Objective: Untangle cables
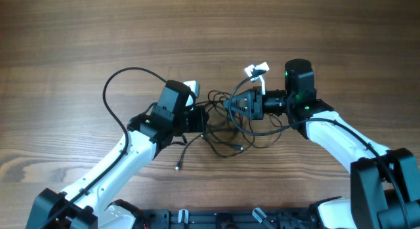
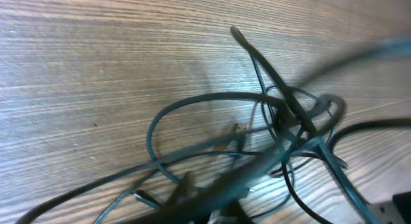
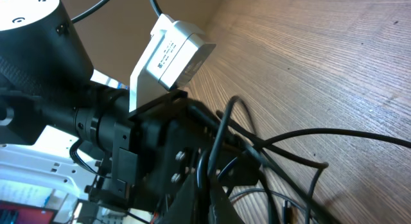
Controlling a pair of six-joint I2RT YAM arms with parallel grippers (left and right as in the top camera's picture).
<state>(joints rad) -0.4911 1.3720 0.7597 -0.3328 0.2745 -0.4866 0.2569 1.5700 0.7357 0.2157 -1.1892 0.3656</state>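
the cables (image 1: 226,129) lie in a loose dark tangle on the wooden surface (image 1: 79,45), touching the left tool (image 1: 201,119) and spreading to its right. the left tool is pressed together on strands at the tangle's edge. the right tool (image 1: 231,105) hangs just right of the left tool, over the tangle, its fingers also pinching strands. one thin strand trails below the left tool toward the near edge and ends in a tiny plug (image 1: 178,167).
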